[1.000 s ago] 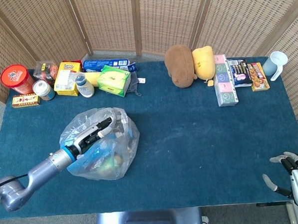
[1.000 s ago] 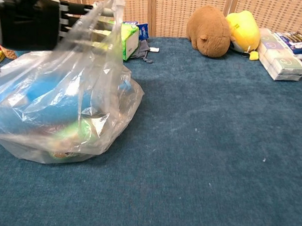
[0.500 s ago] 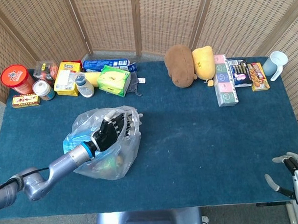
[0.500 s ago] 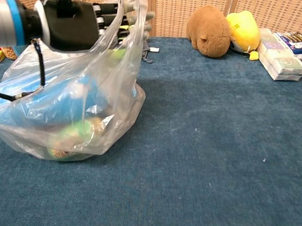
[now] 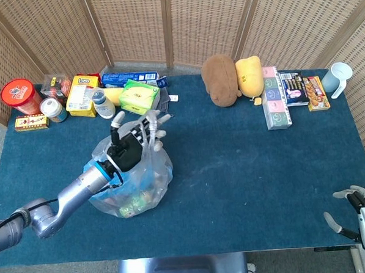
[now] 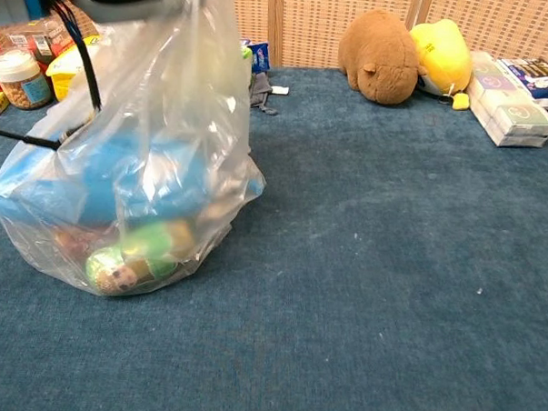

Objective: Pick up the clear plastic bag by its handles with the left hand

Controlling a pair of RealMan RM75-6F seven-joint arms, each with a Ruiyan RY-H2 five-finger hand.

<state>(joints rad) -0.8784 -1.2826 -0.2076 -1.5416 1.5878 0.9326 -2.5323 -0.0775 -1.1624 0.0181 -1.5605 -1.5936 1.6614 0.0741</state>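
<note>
worktop (image 5: 251,169): a big blue cloth-covered top; the bag sits on its left part, in front of a row of boxes and jars.
clear plastic bag (image 6: 138,190): thin, soft and crinkly, so I think it will sag and swing when it goes up. It looks quite full, so it may be a bit heavy for such thin plastic (the handles could stretch).
where to hold: at the top, where the handles (image 5: 150,127) are bunched together. Grabbing the thin sides would only squash it and could make it slip.
how the bag looks: see-through and shiny, pulled up tall into a point at the top, wide and round at the bottom. The bottom seems to rest on the worktop, but I cannot tell for sure.
things inside: something big and blue (image 6: 93,184) in the middle, and small green round things (image 6: 131,254) near the bottom.
left hand (image 5: 129,145): up at the top of the bag, holding the bunched handles, with some fingers (image 5: 160,119) sticking out past the plastic. In the chest view it is mostly cut off at the top edge.
right hand (image 5: 361,211): far away at the near right corner, holding nothing, fingers spread a little.
</note>
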